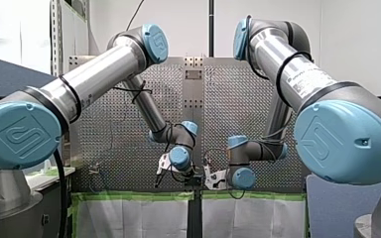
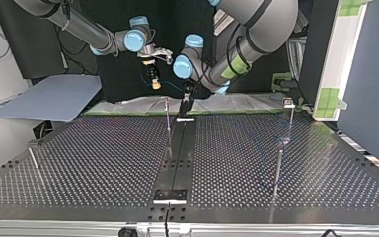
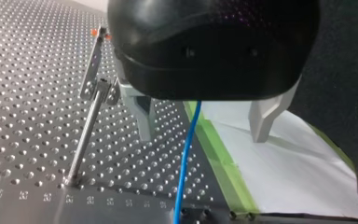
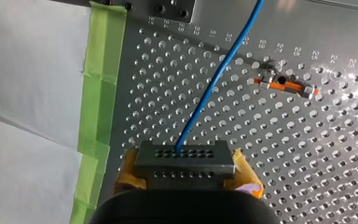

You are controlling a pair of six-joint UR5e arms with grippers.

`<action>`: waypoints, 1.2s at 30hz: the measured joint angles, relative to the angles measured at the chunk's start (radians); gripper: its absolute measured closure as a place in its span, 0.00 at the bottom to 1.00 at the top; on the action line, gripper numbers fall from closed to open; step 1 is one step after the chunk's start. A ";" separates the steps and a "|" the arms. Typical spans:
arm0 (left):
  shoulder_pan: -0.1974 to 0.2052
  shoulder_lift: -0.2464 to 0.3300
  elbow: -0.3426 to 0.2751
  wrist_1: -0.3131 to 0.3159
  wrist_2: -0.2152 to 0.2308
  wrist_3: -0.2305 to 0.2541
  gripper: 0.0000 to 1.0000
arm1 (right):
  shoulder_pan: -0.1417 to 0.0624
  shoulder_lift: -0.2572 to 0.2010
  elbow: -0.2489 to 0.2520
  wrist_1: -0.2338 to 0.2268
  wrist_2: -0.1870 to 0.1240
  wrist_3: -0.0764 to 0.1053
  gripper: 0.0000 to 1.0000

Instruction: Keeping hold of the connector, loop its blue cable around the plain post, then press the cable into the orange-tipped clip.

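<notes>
Connector (image 4: 182,161) between right tool (image 4: 184,171) pads (image 4: 245,171)

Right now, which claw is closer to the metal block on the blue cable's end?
Right. My right gripper clamps the block in its yellow pads. My left gripper hangs open farther along, apart from it, the blue cable running between its fingers.

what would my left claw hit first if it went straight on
Likely the blue cable running between the open fingers of the left claw, then the table; depth unclear.
</notes>
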 joint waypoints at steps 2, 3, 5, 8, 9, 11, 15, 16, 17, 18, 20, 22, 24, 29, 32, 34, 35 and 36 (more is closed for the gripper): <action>0.005 0.000 0.001 -0.001 0.000 0.001 0.00 | 0.001 0.000 0.000 -0.002 -0.007 0.000 1.00; 0.007 0.000 0.001 -0.001 0.001 0.002 0.00 | 0.002 0.000 0.000 -0.002 -0.011 0.000 1.00; 0.010 0.000 0.001 -0.003 0.002 0.003 0.00 | 0.004 0.000 0.000 -0.004 -0.018 0.000 1.00; 0.015 -0.001 0.002 -0.007 0.002 0.003 0.00 | 0.007 0.000 0.000 -0.010 -0.032 -0.001 1.00; 0.016 -0.001 0.002 -0.007 0.003 0.004 0.00 | 0.008 0.000 0.000 -0.012 -0.039 -0.001 1.00; 0.019 -0.001 0.002 -0.008 0.003 0.004 0.00 | 0.011 0.000 0.000 -0.015 -0.055 0.000 1.00; 0.027 -0.001 0.002 -0.010 0.003 0.007 0.00 | 0.016 0.000 0.000 -0.019 -0.085 0.003 1.00; 0.029 -0.001 0.002 -0.010 0.004 0.007 0.00 | 0.016 0.000 0.000 -0.020 -0.089 0.003 1.00; 0.031 -0.001 0.002 -0.010 0.006 0.008 0.00 | 0.016 0.000 0.000 -0.021 -0.093 0.003 1.00; 0.032 -0.001 0.002 -0.010 0.007 0.008 0.00 | 0.017 0.000 0.000 -0.021 -0.095 0.003 1.00; 0.034 -0.001 0.002 -0.011 0.010 0.009 0.00 | 0.017 0.000 0.000 -0.022 -0.097 0.003 1.00; 0.036 -0.001 0.002 -0.011 0.009 0.011 0.00 | 0.017 0.000 0.000 -0.022 -0.098 0.003 1.00; 0.037 -0.001 0.001 -0.011 0.005 0.013 0.00 | 0.017 0.000 0.000 -0.023 -0.098 0.003 1.00; 0.038 -0.001 0.001 -0.017 -0.015 0.023 0.00 | 0.015 0.000 0.000 -0.024 -0.098 0.006 1.00; 0.040 0.000 0.002 -0.034 -0.024 0.025 0.00 | 0.012 0.000 0.000 -0.024 -0.096 0.007 1.00; 0.042 0.001 0.003 -0.052 -0.034 0.020 0.00 | 0.011 0.000 0.000 -0.025 -0.096 0.008 1.00; 0.043 0.001 0.004 -0.061 -0.037 0.015 0.00 | 0.011 0.000 0.000 -0.025 -0.096 0.009 1.00; 0.042 0.001 0.004 -0.069 -0.038 0.008 0.00 | 0.010 0.000 0.000 -0.025 -0.096 0.009 1.00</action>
